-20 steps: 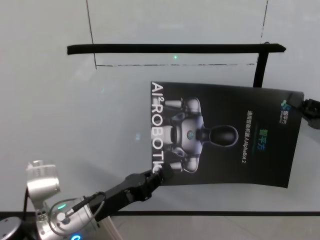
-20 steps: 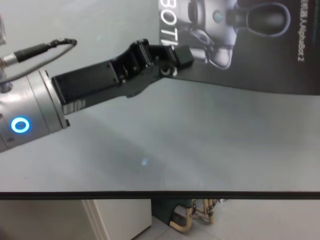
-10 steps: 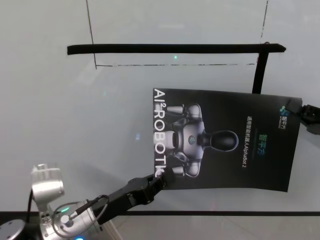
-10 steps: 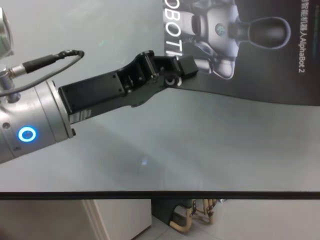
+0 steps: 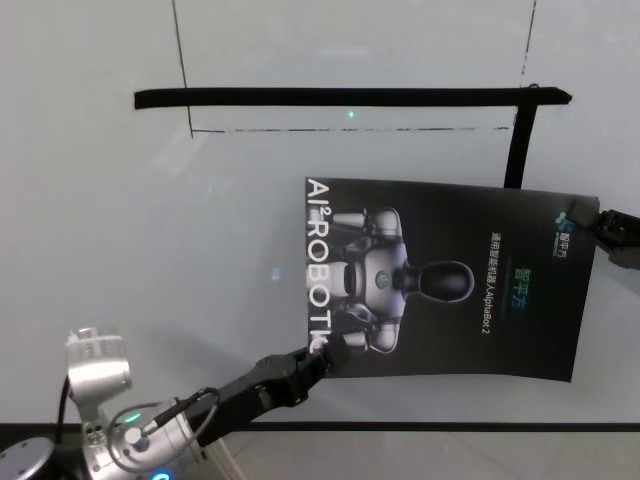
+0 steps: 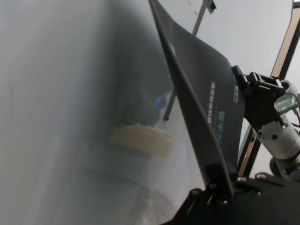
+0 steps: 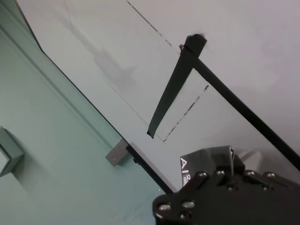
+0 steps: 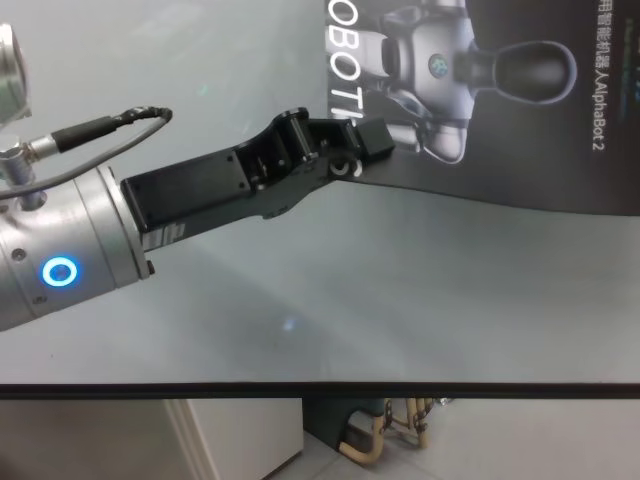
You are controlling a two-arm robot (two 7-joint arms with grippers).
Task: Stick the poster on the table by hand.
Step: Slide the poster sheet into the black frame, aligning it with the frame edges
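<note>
Left gripper (image 5: 325, 352) clamped on the poster's (image 5: 450, 280) lower-left corner; right gripper (image 5: 606, 226) pinching its upper-right corner, above the table (image 5: 150, 230).

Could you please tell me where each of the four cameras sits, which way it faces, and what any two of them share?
Head view: high on the robot, facing down at the table and poster; left gripper at the poster's near corner, right gripper at its far corner.
Chest view: lower, facing the table's near edge; left forearm and gripper.
Left wrist view: along the poster's edge toward the right gripper.
Right wrist view: over its own gripper, toward the tape.
Head and chest views share the left gripper pinching the poster.
</note>
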